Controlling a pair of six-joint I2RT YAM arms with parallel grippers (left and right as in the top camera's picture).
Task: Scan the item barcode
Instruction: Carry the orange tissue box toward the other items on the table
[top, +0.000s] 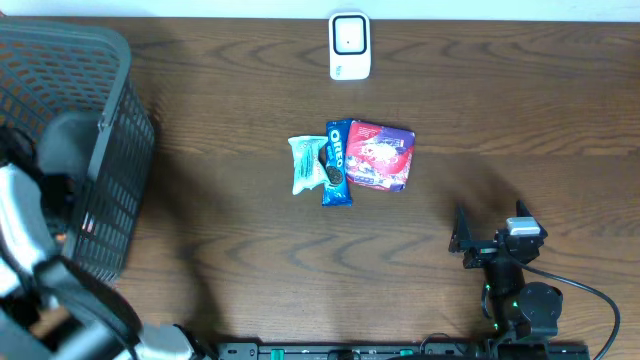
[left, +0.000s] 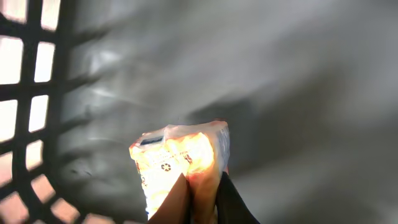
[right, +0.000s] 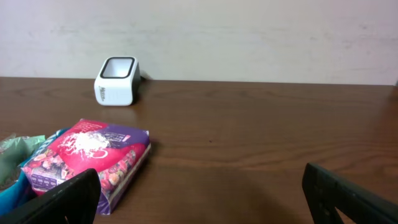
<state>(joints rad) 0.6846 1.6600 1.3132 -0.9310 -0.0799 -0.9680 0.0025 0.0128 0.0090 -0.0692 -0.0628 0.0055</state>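
Packet (left: 180, 152) is pinched at its edge by the left claw (left: 203, 198), inside the left basket (left: 25, 93); it looks light, soft, crinkly. Right claw (right: 205, 196) is held wide.

We read this as a mock shop checkout, prob. set up in a lab. Evidence: a white barcode scanner (top: 349, 46) stands at the back of a dark wood-grain surface (top: 220, 110). Retail snack pkts lie mid-surface, incl. an Oreo pack (top: 337, 162), a pink bag (top: 381, 155) and a pale green pkt (top: 306, 163). A black mesh shopping basket (top: 110, 150) sits at the left end. Behind is a plain blank wall (right: 249, 37), and the right robot arm (top: 520, 300) w/ cabling is at the front edge.
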